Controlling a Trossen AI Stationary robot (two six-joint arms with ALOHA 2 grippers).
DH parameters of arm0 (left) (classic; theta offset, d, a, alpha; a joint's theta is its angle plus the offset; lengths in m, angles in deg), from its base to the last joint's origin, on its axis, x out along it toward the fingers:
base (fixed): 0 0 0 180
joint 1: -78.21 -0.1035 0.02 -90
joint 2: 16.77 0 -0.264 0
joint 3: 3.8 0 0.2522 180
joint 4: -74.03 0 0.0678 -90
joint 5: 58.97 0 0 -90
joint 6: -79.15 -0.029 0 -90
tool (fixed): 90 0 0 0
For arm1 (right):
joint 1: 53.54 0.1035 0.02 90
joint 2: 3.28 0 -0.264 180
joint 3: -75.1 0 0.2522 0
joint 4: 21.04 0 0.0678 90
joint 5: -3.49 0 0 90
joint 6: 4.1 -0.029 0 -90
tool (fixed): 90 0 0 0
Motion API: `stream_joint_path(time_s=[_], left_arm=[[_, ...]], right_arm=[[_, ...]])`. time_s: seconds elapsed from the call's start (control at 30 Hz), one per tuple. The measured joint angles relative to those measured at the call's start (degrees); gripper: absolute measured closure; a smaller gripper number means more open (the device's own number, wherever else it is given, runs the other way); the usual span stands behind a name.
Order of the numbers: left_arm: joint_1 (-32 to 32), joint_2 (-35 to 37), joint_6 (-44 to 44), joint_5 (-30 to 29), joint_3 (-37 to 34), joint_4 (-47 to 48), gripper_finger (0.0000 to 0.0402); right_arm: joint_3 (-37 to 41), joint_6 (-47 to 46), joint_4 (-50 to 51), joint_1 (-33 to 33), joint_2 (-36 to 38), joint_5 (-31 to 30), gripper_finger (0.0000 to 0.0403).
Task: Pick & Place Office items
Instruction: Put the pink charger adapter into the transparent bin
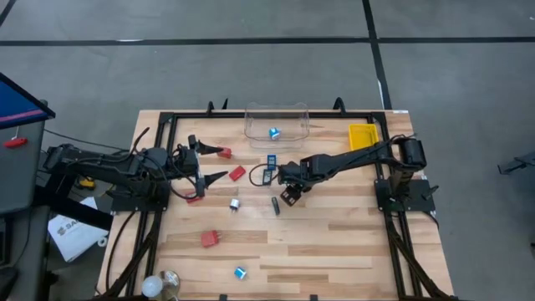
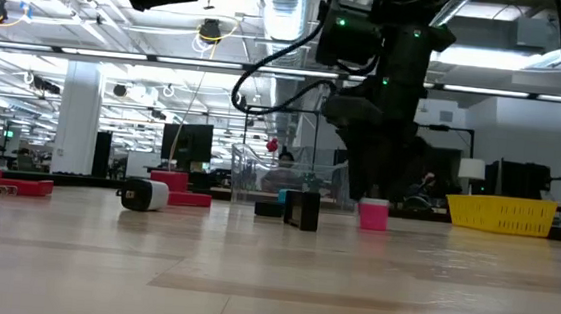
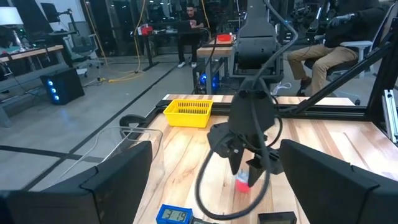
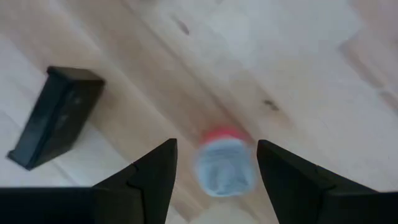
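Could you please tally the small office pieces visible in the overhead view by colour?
Red pieces: 4
Blue-and-white pieces: 2
White piece: 1
Blue-black rectangles: 2
Dark stick: 1
Total: 10

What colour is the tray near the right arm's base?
Yellow. The tray shows best in the low view, where its ribbed side wall is plain.
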Motion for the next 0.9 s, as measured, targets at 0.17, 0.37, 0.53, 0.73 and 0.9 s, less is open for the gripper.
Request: stream_joint_path(time_s=[0.17,0.37,0.53,0.73,0.9], left_arm=[[0.00,0.00,-0.09,0.00,0.00,-0.10,0.0052],[0.00,-0.02,-0.09,0.00,0.00,-0.06,0.0052],[0.00,-0.02,-0.09,0.00,0.00,-0.06,0.0052],[0.00,-0.02,-0.08,0.00,0.00,-0.06,0.0052],[0.00,-0.02,-0.07,0.00,0.00,-0.05,0.0052]], right_arm=[[0.16,0.36,1.95,-0.87,-0.04,-0.06,0.0187],[0.14,0.34,2.19,-0.50,-1.14,0.02,0.0188],[0.13,0.10,2.41,0.22,-2.01,0.18,0.0188],[0.14,-0.03,2.85,0.17,-1.88,0.12,0.0188],[0.14,0.15,2.78,0.13,-1.88,0.01,0.0188]])
